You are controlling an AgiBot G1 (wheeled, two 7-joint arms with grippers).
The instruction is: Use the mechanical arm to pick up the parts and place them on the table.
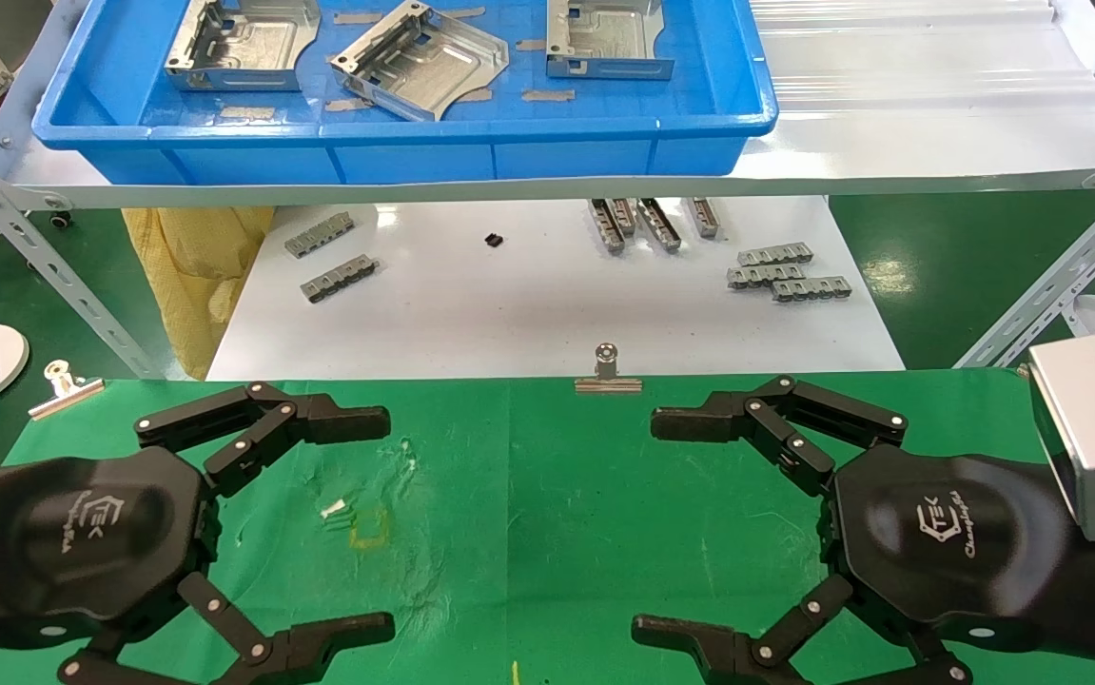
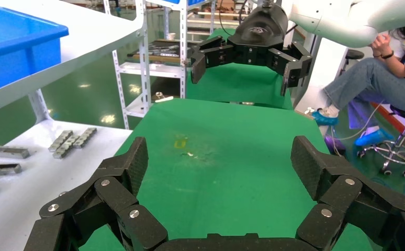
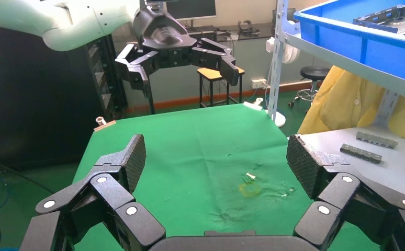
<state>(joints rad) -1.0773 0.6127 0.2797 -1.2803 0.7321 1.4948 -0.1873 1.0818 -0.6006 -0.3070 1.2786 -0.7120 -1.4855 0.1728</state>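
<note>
Three shiny silver parts lie in the blue tray (image 1: 414, 157) on the white shelf: one at the left (image 1: 241, 43), one in the middle (image 1: 419, 59), one at the right (image 1: 606, 36). The green table (image 1: 547, 495) lies in front, with a yellowish stain (image 1: 368, 528). My left gripper (image 1: 371, 523) is open and empty over the table's left side. My right gripper (image 1: 656, 528) is open and empty over the right side. Both face each other. The left wrist view shows the right gripper (image 2: 242, 68) across the cloth; the right wrist view shows the left gripper (image 3: 184, 68).
Below the shelf a white board (image 1: 547, 304) holds several small grey slotted strips (image 1: 780, 271) and a small black piece (image 1: 494, 240). Binder clips (image 1: 608, 371) edge the cloth. Slotted shelf legs (image 1: 43, 257) stand at both sides. A yellow bag (image 1: 195, 257) hangs at the left.
</note>
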